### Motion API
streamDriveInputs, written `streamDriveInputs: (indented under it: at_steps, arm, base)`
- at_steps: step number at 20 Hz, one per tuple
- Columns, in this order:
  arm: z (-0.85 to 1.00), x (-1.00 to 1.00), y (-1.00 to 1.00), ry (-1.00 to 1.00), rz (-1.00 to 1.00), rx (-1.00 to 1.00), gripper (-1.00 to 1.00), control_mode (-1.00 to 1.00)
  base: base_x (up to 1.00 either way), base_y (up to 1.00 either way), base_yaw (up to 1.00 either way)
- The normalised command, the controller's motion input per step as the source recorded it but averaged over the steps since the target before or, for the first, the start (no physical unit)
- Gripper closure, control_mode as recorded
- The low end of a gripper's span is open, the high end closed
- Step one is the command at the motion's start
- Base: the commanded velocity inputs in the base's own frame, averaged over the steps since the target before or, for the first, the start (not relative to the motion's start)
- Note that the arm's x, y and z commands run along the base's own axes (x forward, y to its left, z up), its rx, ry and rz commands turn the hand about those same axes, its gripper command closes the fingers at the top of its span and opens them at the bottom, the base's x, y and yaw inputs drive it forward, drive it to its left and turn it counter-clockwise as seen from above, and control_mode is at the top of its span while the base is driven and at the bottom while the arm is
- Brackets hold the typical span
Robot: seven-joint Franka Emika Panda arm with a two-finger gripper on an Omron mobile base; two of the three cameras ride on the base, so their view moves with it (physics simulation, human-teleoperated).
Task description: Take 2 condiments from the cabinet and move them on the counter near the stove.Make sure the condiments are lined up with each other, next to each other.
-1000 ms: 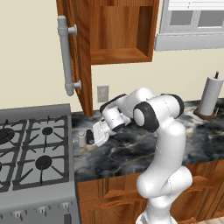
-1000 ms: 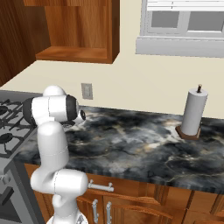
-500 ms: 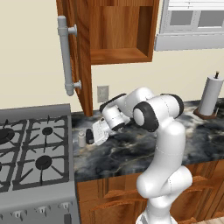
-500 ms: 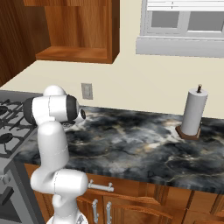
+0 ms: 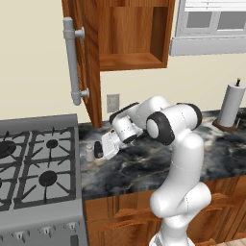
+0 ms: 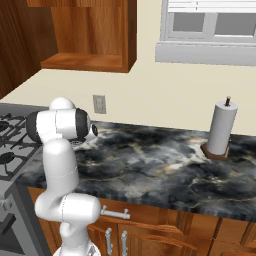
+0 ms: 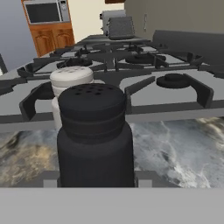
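Gripper: two-finger gripper (image 5: 102,149) on white arm, low over counter by stove edge, reaching toward stove. Black shaker sits right in front of hand camera, betw. the fingers; looks clamped on it, but finger contact itself is hidden, so cannot tell for sure.
Black shaker: small black shaker bottle w/ holed cap (image 7: 94,135), upright, at gripper tip (image 5: 98,150).
Grey shaker: small light grey shaker bottle (image 5: 90,153), upright on counter, just beside black one, on stove side; in hand view it stands right behind black one (image 7: 71,81).
Counter: dark marbled stone countertop w/ pale veins (image 5: 144,166), both shakers near its stove end.
Stove: grey metal gas range w/ black burners (image 5: 38,168), just left of shakers.
Cabinet: reddish-brown wooden wall cabinet (image 5: 132,33), door open, grey bar handle.
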Motion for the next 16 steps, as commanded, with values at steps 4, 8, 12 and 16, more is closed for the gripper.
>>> streamDriveInputs:
  at_steps: [4,8,12,16]
  arm:
    - [0.00,0.00,0.00,0.00,0.00,0.00,1.00,-1.00]
    - [0.00,0.00,0.00,0.00,0.00,0.00,1.00,-1.00]
    - [0.00,0.00,0.00,0.00,0.00,0.00,1.00,-1.00]
    - [0.00,0.00,0.00,0.00,0.00,0.00,1.00,-1.00]
  base:
    - [0.00,0.00,0.00]
    - [0.00,0.00,0.00]
    - [0.00,0.00,0.00]
    - [0.00,0.00,0.00]
